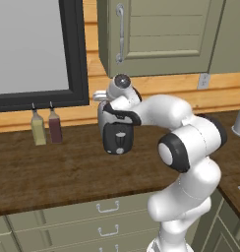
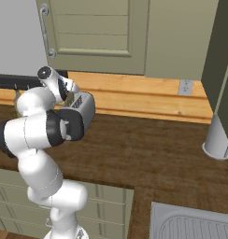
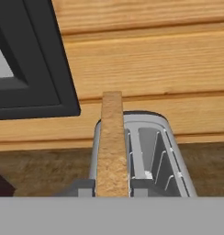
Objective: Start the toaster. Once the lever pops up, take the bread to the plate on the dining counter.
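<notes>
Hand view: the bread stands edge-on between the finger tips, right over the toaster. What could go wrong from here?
1. The gripper pinches the bread across its thin faces near one end, so the slice may tilt or slip.
2. The bread lines up with a narrow slot of the toaster; pulled askew, it could snag on the slot's wire guides.
3. The black window frame is close behind, so a wide swing may hit it.

Light: even, bright, soft, without visible source | Shadows: faint under white arm on dark brown wood-grain worktop [image 1: 53, 172], no hard edges | Glare: dull sheen on shiny silver rounded toaster [image 3: 155, 151], none elsewhere | Focus: rendered, coarse and pixelled throughout, no depth blur | Edges: no bending of straight lines
</notes>
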Available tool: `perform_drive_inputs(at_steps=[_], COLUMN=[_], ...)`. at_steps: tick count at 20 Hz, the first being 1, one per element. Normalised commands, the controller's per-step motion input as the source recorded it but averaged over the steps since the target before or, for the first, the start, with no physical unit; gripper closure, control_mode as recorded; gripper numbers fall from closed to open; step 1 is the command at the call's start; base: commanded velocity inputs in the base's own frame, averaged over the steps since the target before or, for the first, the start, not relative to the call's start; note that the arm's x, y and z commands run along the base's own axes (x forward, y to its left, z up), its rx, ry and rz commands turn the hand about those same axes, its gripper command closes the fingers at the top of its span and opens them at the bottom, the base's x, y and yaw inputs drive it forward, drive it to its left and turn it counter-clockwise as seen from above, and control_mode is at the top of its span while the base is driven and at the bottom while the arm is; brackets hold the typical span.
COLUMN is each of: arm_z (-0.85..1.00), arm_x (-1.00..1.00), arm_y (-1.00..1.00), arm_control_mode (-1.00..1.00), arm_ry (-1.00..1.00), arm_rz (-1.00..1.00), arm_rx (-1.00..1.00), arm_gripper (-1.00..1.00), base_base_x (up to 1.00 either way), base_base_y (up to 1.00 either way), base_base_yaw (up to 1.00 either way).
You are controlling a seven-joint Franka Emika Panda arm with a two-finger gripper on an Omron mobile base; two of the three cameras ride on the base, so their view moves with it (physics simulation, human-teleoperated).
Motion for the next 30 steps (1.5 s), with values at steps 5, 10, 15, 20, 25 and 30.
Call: perform_drive_inputs(at_steps=[5,10,15,20,25,30], arm_z=[-0.02,-0.01,0.27,0.66,0.79,0.13], arm_x=[-0.24,-0.43,-0.64,-0.40,-0.39,-0.74], arm_y=[0.00,0.00,0.00,0.00,-0.01,-0.37], arm_control_mode=[-1.00,-1.00,-1.00,-1.00,-1.00,-1.00], arm_ry=[-0.12,-0.21,-0.17,-0.02,0.06,0.01], arm_rz=[0.00,0.00,0.00,0.00,0.00,0.00], arm_rx=[0.00,0.00,0.00,0.00,-0.01,0.00], arm_gripper=[1.00,1.00,1.00,1.00,1.00,1.00], base_base_x=[0.00,0.00,0.00,0.00,0.00,0.00], base_base_y=[0.00,0.00,0.00,0.00,0.00,0.00], base_base_yaw=[0.00,0.00,0.00,0.00,0.00,0.00])
